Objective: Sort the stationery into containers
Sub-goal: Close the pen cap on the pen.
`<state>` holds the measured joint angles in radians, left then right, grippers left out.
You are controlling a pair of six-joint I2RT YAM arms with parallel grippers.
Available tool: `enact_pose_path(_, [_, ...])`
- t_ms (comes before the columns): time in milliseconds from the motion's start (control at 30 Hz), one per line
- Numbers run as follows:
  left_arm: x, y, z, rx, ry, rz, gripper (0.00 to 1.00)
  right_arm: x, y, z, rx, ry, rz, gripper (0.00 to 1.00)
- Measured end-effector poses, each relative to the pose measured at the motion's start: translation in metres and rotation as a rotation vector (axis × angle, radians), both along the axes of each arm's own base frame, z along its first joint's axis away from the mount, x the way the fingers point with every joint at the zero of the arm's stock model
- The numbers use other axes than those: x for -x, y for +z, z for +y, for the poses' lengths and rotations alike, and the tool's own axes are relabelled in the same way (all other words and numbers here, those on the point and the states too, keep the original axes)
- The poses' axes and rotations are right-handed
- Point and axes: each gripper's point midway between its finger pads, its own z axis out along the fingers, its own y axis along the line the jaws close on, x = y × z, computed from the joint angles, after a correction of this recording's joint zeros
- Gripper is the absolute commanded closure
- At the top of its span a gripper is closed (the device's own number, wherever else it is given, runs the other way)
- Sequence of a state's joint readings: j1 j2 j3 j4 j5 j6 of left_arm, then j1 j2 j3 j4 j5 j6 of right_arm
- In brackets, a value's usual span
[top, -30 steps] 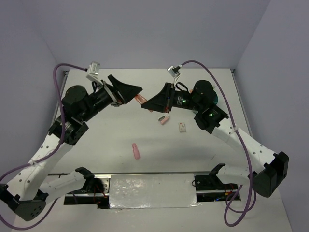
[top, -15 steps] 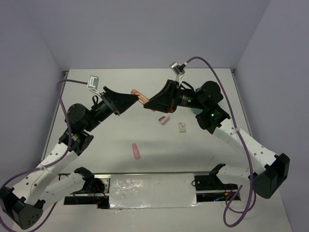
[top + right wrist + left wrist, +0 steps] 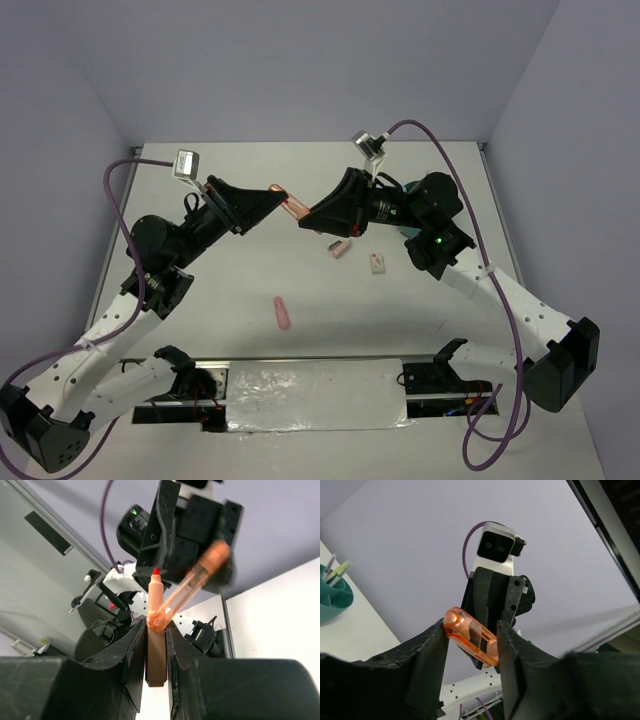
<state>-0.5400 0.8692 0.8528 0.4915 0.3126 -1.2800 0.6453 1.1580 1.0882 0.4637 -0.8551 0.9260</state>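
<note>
right pincer (image 3: pixel 156 625) clamped on 1 orange highlighter (image 3: pixel 155 595), tip up | left pincer (image 3: pixel 472 627) half-spread about 1 clear orange cap (image 3: pixel 470 637), grip unclear | both arms raised, wrists meeting upper centre | table (image 3: pixel 230 290) centre: 1 pink highlighter (image 3: pixel 283 313), 1 pink piece (image 3: pixel 339 248), 1 white eraser (image 3: pixel 376 264) | 1 teal organiser (image 3: pixel 335 602), left edge, left wrist view

A white desk (image 3: pixel 230 285) is seen from above. It is closed in by pale purple walls (image 3: pixel 300 70) at the far edge and along both side edges. A shiny silver sheet (image 3: pixel 315 395) is laid at the middle of the near edge. A dark strip (image 3: pixel 425 405) is seen beside the sheet.
</note>
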Motion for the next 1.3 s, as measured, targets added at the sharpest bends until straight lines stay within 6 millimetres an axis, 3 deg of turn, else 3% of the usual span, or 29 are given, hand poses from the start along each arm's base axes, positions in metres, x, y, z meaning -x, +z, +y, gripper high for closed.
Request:
enact_pose_path(133, [0.002, 0.01, 0.002, -0.006, 0.009, -0.029, 0.58, 0.0, -0.002, 0.0, 0.003, -0.002, -0.003, 1.0])
enact_pose_path(267, [0.003, 0.014, 0.002, -0.009, 0.013, -0.038, 0.75, 0.001, -0.002, -0.001, 0.007, -0.007, -0.012, 1.0])
enact_pose_path(633, [0.004, 0.014, 0.002, -0.056, 0.022, -0.038, 0.88, -0.001, -0.009, -0.002, 0.026, -0.028, -0.014, 1.0])
enact_pose_path(733, [0.003, 0.012, 0.001, -0.061, 0.022, -0.033, 0.99, -0.002, -0.012, -0.002, 0.035, -0.032, -0.004, 1.0])
enact_pose_path(967, [0.001, 0.008, 0.002, -0.082, 0.035, -0.037, 1.0, -0.007, -0.016, -0.001, 0.06, -0.051, 0.035, 1.0])
enact_pose_path(1300, [0.004, 0.016, 0.008, -0.067, 0.065, -0.063, 1.0, -0.012, -0.005, 0.004, 0.059, -0.057, 0.07, 1.0])
